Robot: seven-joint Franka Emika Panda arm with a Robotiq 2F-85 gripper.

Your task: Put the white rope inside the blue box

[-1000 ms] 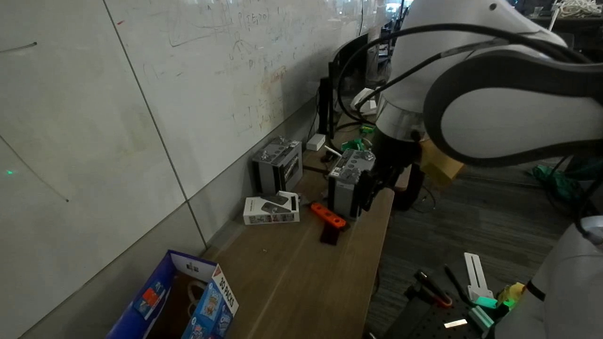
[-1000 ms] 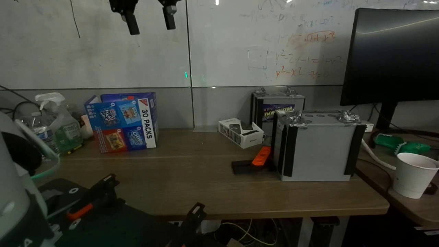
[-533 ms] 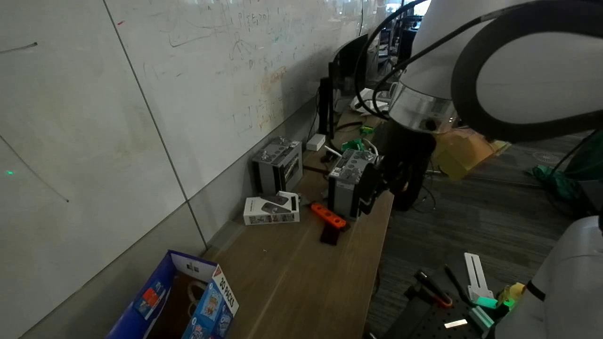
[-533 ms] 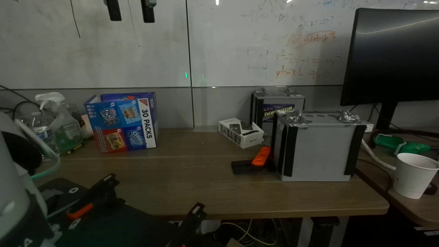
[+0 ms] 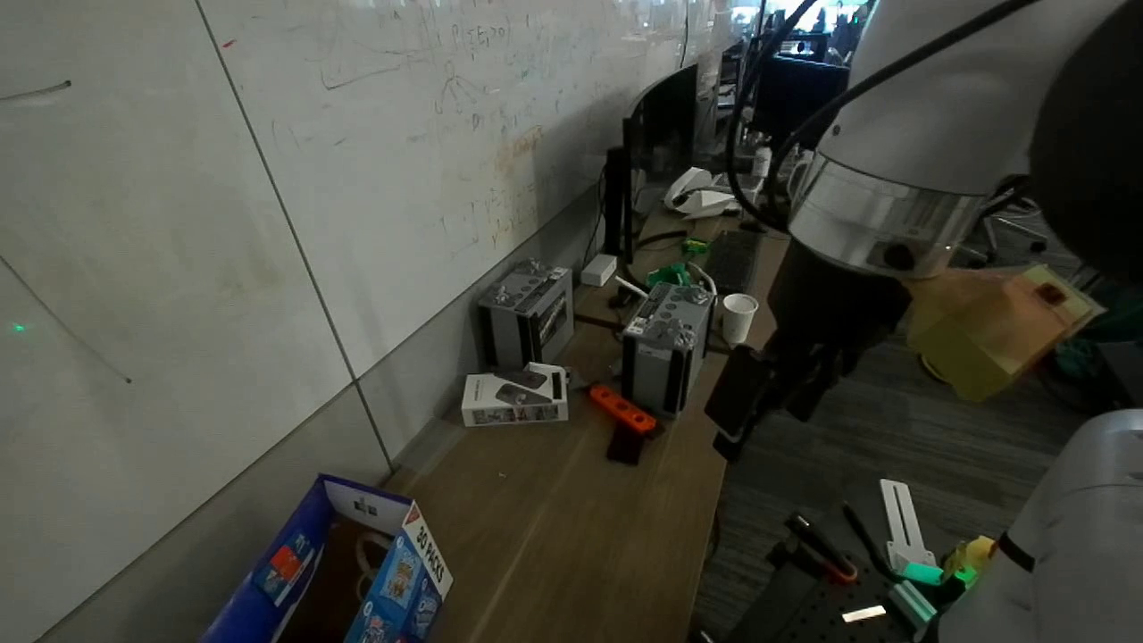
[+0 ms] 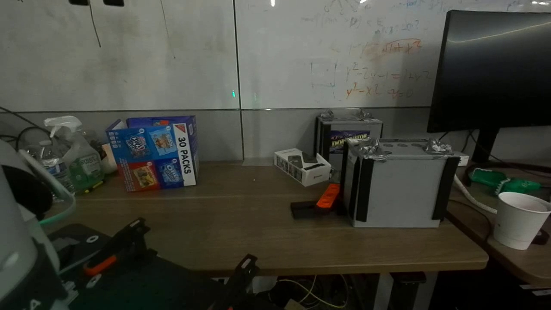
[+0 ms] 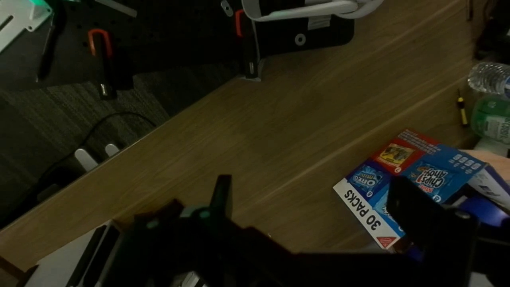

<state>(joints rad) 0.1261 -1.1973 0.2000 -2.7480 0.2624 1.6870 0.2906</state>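
The white rope (image 5: 361,555) is lying inside the blue box (image 5: 402,585), where one curved part of it can be seen over the shadowed bottom; the rest of the inside is partly hidden by the box's wall. The box stands upright on the wooden table (image 5: 571,536), its mouth looking upward, with a spray bottle (image 6: 84,159) just beside it. The gripper (image 7: 310,187) is well apart from both: in an exterior view it hangs higher than the box, around the edge of the table, and appears next to a grey case (image 5: 652,375). Its two fingers (image 7: 221,195) are spread wide; in the wrist view the table and one corner of the box show through the gap between them. There one finger also covers a part of the box, and the rope I cannot make out. In an exterior view only the fingertips (image 6: 114,2) enter at the top border, standing apart from each other.
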